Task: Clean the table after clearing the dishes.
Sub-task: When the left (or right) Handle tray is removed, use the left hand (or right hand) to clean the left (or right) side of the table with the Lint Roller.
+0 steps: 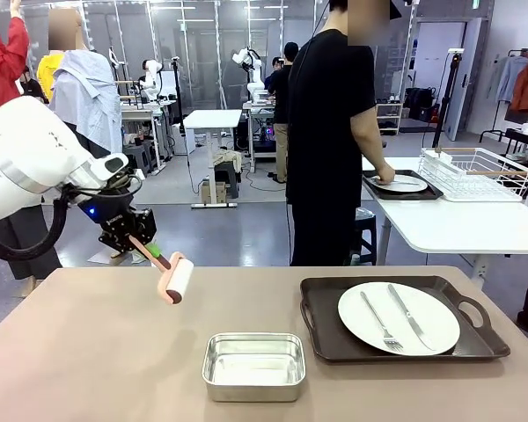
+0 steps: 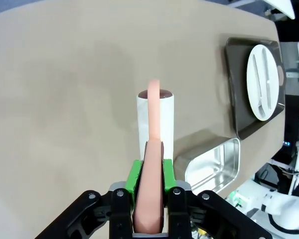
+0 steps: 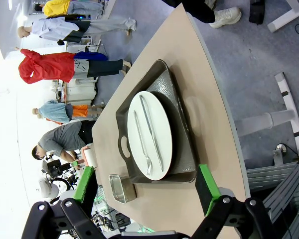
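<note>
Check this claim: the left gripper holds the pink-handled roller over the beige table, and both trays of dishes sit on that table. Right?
Not both. The front view shows one tray on the beige table, the other tray on the white table by the person's hand. The left gripper does hold the pink-handled roller.

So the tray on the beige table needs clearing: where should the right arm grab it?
Probably by the right-end handle of the tray, coming from above: its cut-out lets one finger through, and the plate leaves that end free.
</note>
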`<state>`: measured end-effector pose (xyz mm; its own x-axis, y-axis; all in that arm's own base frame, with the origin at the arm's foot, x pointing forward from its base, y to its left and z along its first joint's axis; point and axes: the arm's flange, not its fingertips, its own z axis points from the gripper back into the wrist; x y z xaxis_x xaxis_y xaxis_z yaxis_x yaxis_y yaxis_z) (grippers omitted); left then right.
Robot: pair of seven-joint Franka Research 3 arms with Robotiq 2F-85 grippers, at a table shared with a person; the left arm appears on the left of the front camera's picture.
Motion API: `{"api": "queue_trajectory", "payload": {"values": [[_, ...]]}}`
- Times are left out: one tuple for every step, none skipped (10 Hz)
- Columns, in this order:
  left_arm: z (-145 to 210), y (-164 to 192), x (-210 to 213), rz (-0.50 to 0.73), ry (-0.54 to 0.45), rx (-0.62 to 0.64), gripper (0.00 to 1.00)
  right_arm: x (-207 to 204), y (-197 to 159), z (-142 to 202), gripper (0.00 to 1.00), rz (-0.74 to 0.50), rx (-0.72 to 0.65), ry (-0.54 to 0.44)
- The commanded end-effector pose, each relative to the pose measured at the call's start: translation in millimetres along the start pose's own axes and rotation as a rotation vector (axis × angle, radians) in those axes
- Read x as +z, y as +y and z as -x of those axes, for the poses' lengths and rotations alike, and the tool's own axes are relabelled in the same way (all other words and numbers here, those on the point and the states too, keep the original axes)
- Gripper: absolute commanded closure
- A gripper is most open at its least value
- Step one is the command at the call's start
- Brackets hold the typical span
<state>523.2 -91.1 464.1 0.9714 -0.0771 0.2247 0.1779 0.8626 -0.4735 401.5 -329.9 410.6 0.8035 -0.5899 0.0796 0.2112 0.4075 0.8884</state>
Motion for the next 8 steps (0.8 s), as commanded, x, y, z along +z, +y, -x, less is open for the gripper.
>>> {"api": "queue_trajectory", "payload": {"values": [[-7, 11, -22, 0.075, -0.013, 0.063, 0.78, 1, 2, 0, 0.0, -0.003, 0.002, -0.002], [-8, 20, -35, 0.098, -0.016, 0.092, 0.78, 1, 2, 0, 0.0, -0.003, 0.002, -0.002], [-10, 28, -41, 0.084, -0.005, 0.102, 0.78, 1, 2, 0, 0.0, -0.003, 0.002, -0.002], [-10, 34, -46, 0.071, -0.002, 0.11, 0.78, 1, 2, 0, 0.0, -0.003, 0.002, -0.002], [-10, 38, -51, 0.048, -0.005, 0.115, 0.78, 1, 2, 0, 0.0, -0.003, 0.002, -0.002], [-8, 42, -56, 0.045, -0.024, 0.116, 0.78, 1, 2, 0, 0.0, -0.003, 0.002, -0.002], [-5, 50, -65, 0.052, -0.027, 0.135, 0.78, 1, 2, 0, 0.0, -0.003, 0.002, -0.002], [-1, 59, -74, 0.051, -0.025, 0.135, 0.78, 1, 2, 0, 0.0, -0.003, 0.002, -0.002]]}}
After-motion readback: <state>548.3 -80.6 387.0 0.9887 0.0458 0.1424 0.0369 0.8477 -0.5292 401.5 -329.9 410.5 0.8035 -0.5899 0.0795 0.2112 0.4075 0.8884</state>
